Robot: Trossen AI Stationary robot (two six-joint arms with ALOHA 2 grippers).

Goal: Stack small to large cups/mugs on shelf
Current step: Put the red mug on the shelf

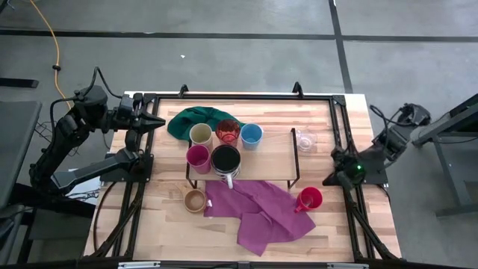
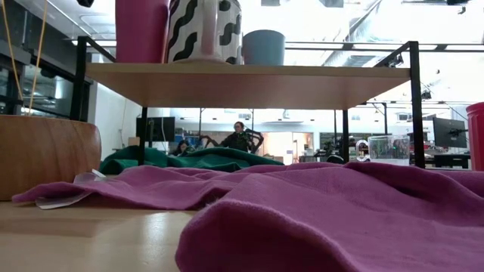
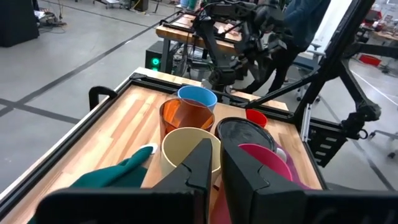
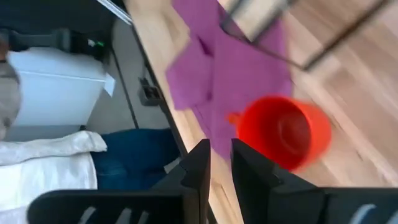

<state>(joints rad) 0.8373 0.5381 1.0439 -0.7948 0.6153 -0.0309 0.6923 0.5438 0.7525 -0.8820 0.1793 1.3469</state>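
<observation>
On the shelf (image 1: 269, 161) stand a cream cup (image 1: 200, 134), a translucent red cup (image 1: 227, 131), a blue cup (image 1: 251, 135), a magenta cup (image 1: 198, 158) and a striped mug (image 1: 225, 160). A clear glass (image 1: 305, 140) stands just past the shelf's right end. A wooden cup (image 1: 195, 200) and a red mug (image 1: 309, 199) stand on the table in front. My left gripper (image 1: 154, 123) hovers at the far left, shut, pointing at the cups (image 3: 186, 152). My right gripper (image 1: 331, 179) hangs slightly open at the table's right side, above and right of the red mug (image 4: 283, 134).
A green cloth (image 1: 196, 119) lies behind the shelf's left end. A purple cloth (image 1: 258, 213) spreads in front of the shelf, reaching the red mug. A black metal frame (image 1: 340, 131) runs around the tabletop. Bare wood shows at the front left and right.
</observation>
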